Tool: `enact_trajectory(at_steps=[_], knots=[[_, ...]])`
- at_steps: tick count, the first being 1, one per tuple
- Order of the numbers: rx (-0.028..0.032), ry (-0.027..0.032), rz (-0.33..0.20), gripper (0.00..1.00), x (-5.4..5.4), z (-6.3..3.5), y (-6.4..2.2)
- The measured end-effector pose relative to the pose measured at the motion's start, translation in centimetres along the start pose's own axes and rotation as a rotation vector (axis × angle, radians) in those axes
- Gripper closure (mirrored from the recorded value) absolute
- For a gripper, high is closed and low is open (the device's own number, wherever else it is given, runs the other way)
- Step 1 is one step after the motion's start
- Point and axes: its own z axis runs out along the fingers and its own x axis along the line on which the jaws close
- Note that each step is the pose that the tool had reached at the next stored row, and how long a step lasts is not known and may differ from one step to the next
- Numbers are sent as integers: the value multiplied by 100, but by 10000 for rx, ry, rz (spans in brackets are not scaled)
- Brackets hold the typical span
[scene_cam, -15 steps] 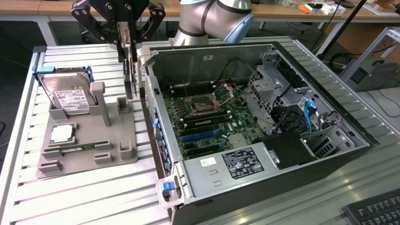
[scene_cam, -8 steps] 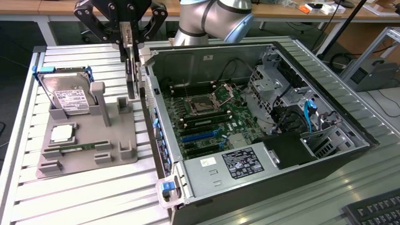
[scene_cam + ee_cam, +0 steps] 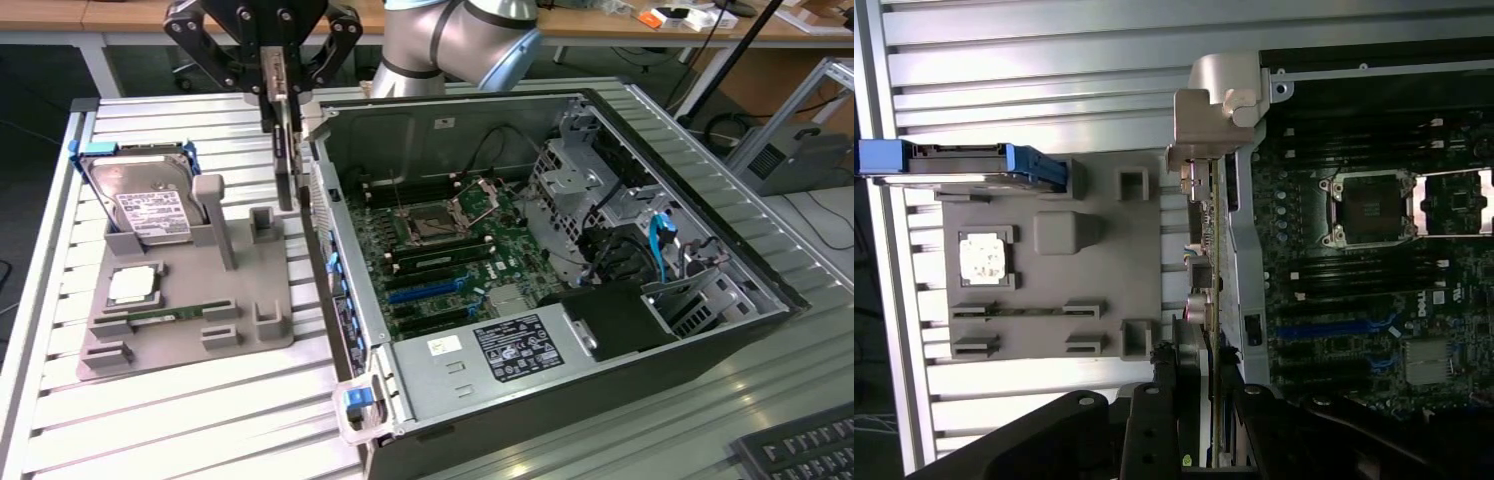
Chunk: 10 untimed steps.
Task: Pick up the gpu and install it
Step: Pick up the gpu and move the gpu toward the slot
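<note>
The gpu [image 3: 283, 150] hangs on edge, its long side horizontal, lifted clear of the grey holder tray [image 3: 187, 340]. My gripper [image 3: 280, 92] is shut on its upper edge. The card hovers over the left wall of the open computer case [image 3: 587, 330] in the exterior view, between tray and motherboard [image 3: 447, 245]. In the wrist view the gpu [image 3: 1206, 250] shows edge-on, with its silver bracket [image 3: 1219, 95] at the far end and my gripper [image 3: 1199, 400] clamped on the near end. Blue expansion slots [image 3: 427, 290] lie on the board below and to the exterior view's right.
On the tray stand a silver hard drive [image 3: 147, 205], a CPU [image 3: 134, 285] and a green RAM stick [image 3: 167, 315]. Inside the case are a power supply [image 3: 514, 350], a drive cage [image 3: 574, 170] and cables. A keyboard [image 3: 801, 450] lies at the lower right.
</note>
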Motion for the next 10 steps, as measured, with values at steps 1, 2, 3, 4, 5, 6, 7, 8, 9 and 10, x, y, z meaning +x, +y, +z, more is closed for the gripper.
enact_trajectory(at_steps=[1, 2, 3, 4, 5, 6, 7, 8, 9, 10], knots=[[0, 0, 0, 73, -4, 0, 0], [0, 0, 0, 73, -9, 1, 0], [-1, -1, 0, 73, -12, 1, 1], [-1, 0, 0, 73, -17, 1, 1], [0, -1, 0, 73, -21, 1, 1], [0, 0, 0, 73, -27, 1, 1], [0, 0, 0, 73, -29, 1, 2], [-1, 0, 1, 73, -32, 1, 2], [-1, -1, 0, 73, -40, 1, 2], [0, -1, 0, 73, -45, 2, 2]])
